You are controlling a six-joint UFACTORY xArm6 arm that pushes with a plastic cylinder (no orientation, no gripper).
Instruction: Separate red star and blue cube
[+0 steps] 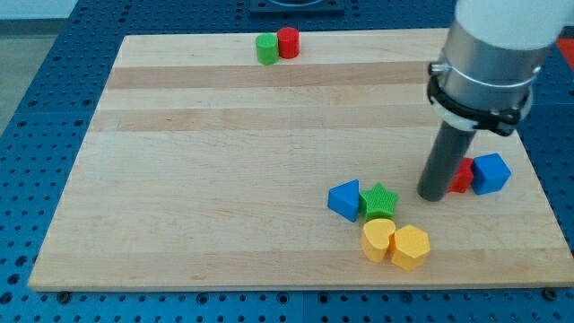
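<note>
my tip (432, 196) touches red star (461, 177) beside blue cube (491, 173).

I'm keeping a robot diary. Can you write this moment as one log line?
my tip: touching left side of small red star block | blue cube block: against star's right | split: not yet done | wooden board

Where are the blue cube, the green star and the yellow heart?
blue cube (491, 172), camera view, on its top face.
green star (379, 200), camera view, on its top middle.
yellow heart (378, 239), camera view, on its top face.
</note>
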